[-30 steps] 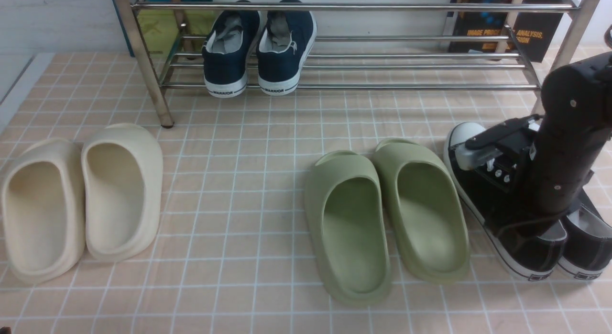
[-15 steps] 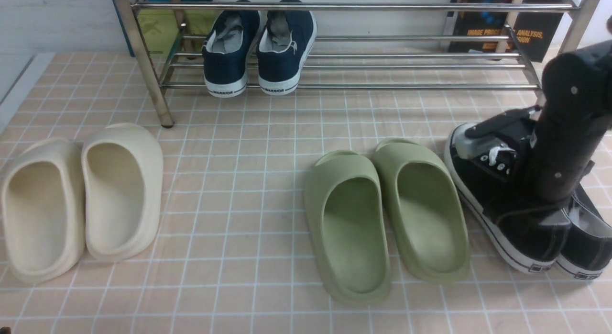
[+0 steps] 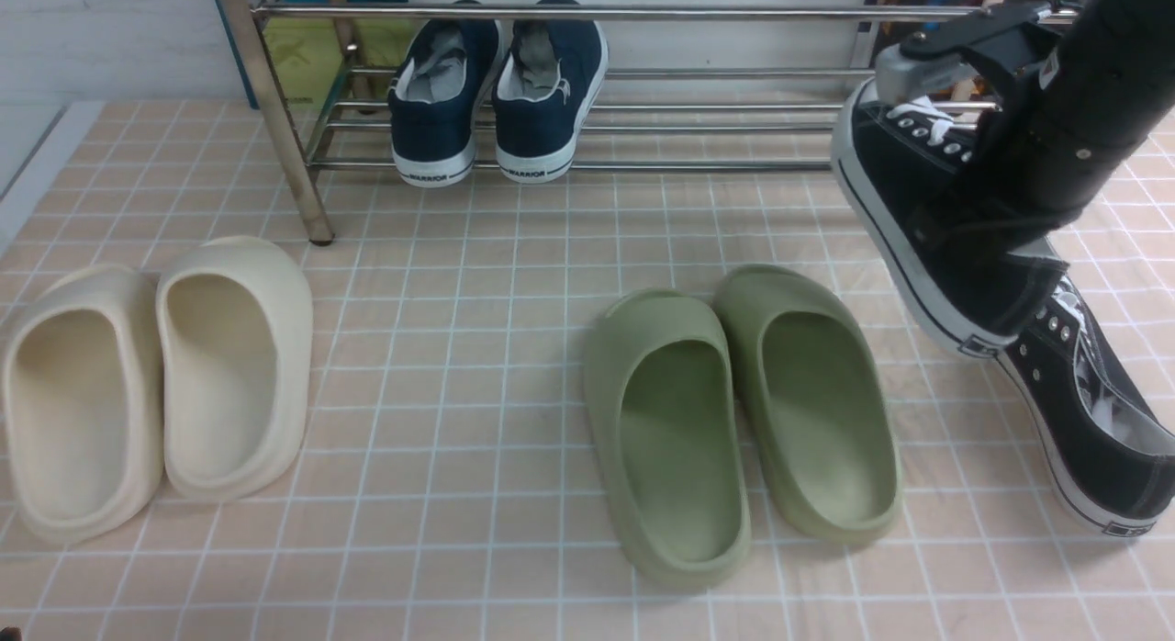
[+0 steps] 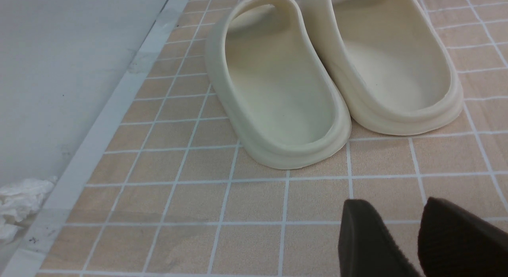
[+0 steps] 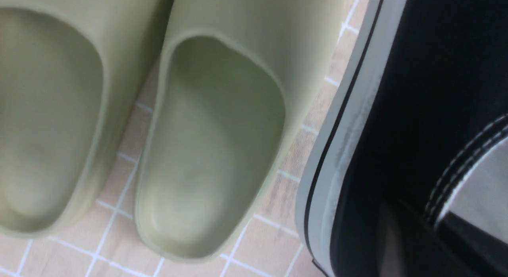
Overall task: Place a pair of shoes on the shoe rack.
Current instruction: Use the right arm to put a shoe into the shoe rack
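Note:
My right gripper (image 3: pixel 964 223) is shut on the side wall of one black sneaker (image 3: pixel 904 209) and holds it in the air, toe up and tilted toward the right end of the chrome shoe rack (image 3: pixel 734 15). In the right wrist view the gripper (image 5: pixel 428 233) pinches the sneaker's collar (image 5: pixel 416 90), one finger inside on the grey lining. The other black sneaker (image 3: pixel 1083 411) lies on the tiled floor at the far right. My left gripper (image 4: pixel 397 213) is open and empty, low over the floor; it does not show in the front view.
Navy WARRIOR sneakers (image 3: pixel 496 99) stand on the rack's lower shelf, left of middle. Green slides (image 3: pixel 744 411) lie just left of the held sneaker and also show in the right wrist view (image 5: pixel 210 142). Cream slides (image 3: pixel 156 375) lie far left, ahead of my left gripper (image 4: pixel 317 78).
My right gripper has lifted the black sneaker off the floor and carried it up and forward toward the rack. The second sneaker, partly hidden before, now shows more fully on the floor.

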You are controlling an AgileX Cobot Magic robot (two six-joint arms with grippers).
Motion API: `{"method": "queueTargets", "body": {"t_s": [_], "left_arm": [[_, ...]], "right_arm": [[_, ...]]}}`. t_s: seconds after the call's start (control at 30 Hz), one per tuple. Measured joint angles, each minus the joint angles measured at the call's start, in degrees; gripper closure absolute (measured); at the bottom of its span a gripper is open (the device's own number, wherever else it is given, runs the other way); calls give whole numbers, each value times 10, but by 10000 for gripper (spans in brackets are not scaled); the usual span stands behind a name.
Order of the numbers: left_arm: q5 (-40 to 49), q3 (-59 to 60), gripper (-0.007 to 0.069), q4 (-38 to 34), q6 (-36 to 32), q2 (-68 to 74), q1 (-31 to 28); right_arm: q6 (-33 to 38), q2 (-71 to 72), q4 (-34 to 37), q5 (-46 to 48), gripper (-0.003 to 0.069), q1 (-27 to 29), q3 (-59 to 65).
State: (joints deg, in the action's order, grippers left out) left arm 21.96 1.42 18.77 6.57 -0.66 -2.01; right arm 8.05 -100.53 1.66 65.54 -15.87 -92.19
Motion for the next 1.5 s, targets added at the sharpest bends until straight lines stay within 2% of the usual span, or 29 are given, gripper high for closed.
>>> {"method": "queueTargets", "body": {"t_s": [0.27,0.4,0.73,1.0,1.1,1.23,1.27,1.3,1.37,1.5], "left_arm": [[0,0,385,0,0,0,0],[0,0,385,0,0,0,0],[0,0,385,0,0,0,0],[0,0,385,0,0,0,0],[0,0,385,0,0,0,0],[0,0,385,0,0,0,0],[0,0,385,0,0,0,0],[0,0,385,0,0,0,0],[0,0,385,0,0,0,0],[0,0,385,0,0,0,0]], "right_arm": [[0,-95,-3,1,662,0,-111],[2,-170,-3,-4,662,0,-207],[55,-301,-5,-41,661,0,-388],[57,-324,-17,-101,648,0,-408],[40,-327,-31,-131,608,0,-410],[31,-326,-35,-149,494,-1,-415],[31,-326,-35,-149,487,-1,-415],[27,-325,-35,-148,424,-1,-415],[16,-320,-34,-139,349,-1,-415],[-3,-295,-17,-95,256,-1,-417]]}}
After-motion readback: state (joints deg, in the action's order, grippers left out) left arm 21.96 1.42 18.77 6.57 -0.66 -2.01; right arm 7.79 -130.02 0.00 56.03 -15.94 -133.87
